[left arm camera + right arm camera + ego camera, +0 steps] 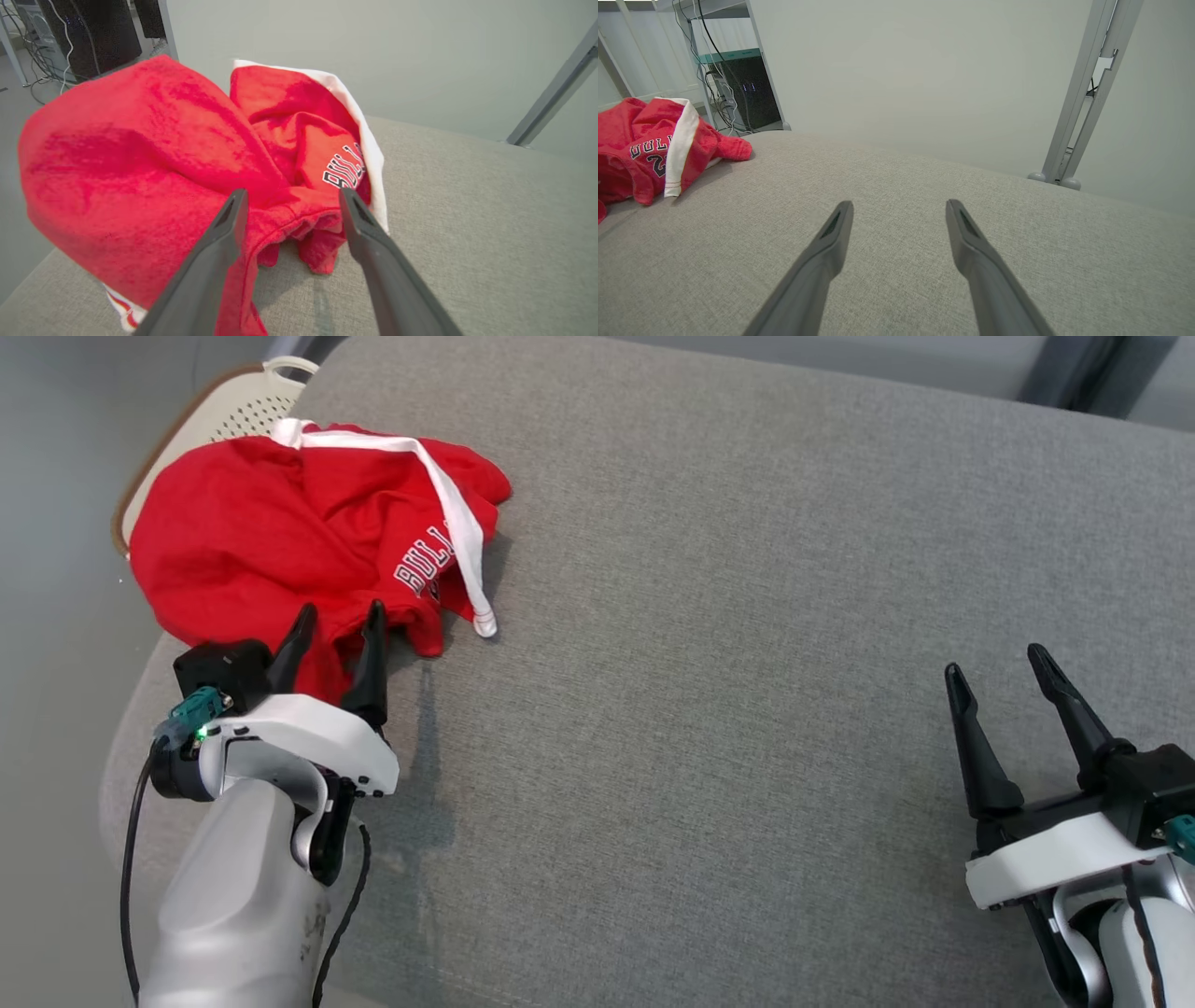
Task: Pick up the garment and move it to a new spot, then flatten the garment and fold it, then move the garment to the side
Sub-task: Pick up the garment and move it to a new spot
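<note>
At the near edge of the garment (271, 523), left gripper (342, 609) has its fingers spread wide with nothing between them. The tips are at the red hem; can't tell if they touch. It is likely lined up here to pinch that loose hem for the pickup. The garment lies crumpled at the far-left corner of the grey cushion (747, 616), white trim and lettering up, perforated basket (245, 409) just behind. Right gripper (993, 659) is also wide and empty, well apart over bare cushion, probably parked until flattening.
</note>
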Controlling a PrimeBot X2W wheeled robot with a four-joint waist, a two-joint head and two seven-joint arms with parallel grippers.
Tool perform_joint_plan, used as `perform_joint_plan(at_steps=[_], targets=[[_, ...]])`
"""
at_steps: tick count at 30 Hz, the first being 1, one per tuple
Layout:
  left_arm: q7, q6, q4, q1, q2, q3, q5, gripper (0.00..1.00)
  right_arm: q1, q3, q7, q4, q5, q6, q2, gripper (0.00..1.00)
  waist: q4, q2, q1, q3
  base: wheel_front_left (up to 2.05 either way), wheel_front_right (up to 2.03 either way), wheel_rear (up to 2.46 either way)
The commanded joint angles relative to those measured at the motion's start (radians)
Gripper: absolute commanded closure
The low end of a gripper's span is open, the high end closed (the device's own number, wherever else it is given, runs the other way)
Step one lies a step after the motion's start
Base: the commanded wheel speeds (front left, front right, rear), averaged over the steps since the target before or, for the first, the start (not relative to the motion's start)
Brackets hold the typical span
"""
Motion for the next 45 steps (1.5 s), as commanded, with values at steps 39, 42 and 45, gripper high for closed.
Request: perform_joint_plan(at_steps=[39, 42, 45], targets=[[0.008, 0.089, -0.505, 0.178, 0.090, 0.026, 0.077, 1.00, 0.048, -0.059, -0.047, 0.027, 0.012, 0.002, 0.065, 0.00, -0.137, 0.0000, 0.0000, -0.134, 0.00, 0.00, 0.00], [0.041, 0.095, -0.628, 0.257, 0.081, 0.012, 0.073, 1.00, 0.060, -0.061, -0.054, 0.029, 0.015, 0.002, 0.073, 0.00, -0.172, 0.0000, 0.0000, -0.156, 0.00, 0.00, 0.00], [0.076, 0.092, -0.726, 0.319, 0.084, 0.002, 0.063, 1.00, 0.073, -0.057, -0.056, 0.032, 0.020, 0.002, 0.082, 0.00, -0.214, 0.0000, 0.0000, -0.174, 0.00, 0.00, 0.00]])
